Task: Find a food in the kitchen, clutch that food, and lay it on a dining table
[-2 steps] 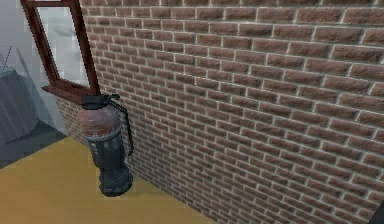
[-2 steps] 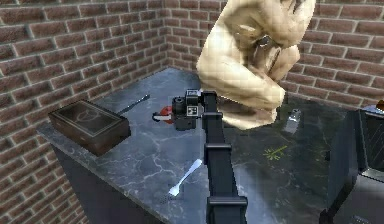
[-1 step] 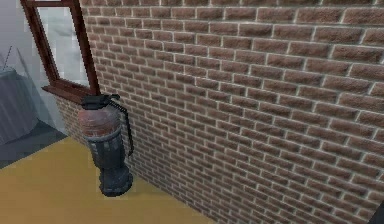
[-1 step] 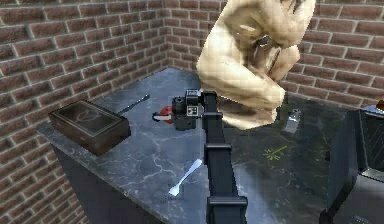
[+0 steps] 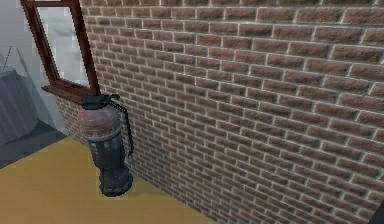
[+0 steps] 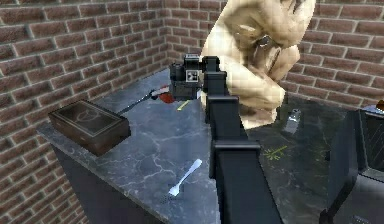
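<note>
In the arm side view my arm (image 6: 228, 140) reaches out over a dark marble counter (image 6: 150, 150). My gripper (image 6: 178, 84) is at the arm's far end, near the counter's back by the brick wall. A small red thing (image 6: 161, 95) lies on the counter just left of the gripper, and a thin grey stick (image 6: 135, 103) runs out from it. I cannot tell whether the gripper holds anything or touches the red thing.
A large tan statue (image 6: 250, 50) stands on the counter behind the arm. A dark flat box (image 6: 90, 125), a white utensil (image 6: 186, 177), a small shaker (image 6: 292, 122) and a dark appliance (image 6: 365, 150) also sit there. In the forward view, a dark red canister (image 5: 106, 140) stands on yellow floor under a window (image 5: 62, 45) in the brick wall (image 5: 250, 100).
</note>
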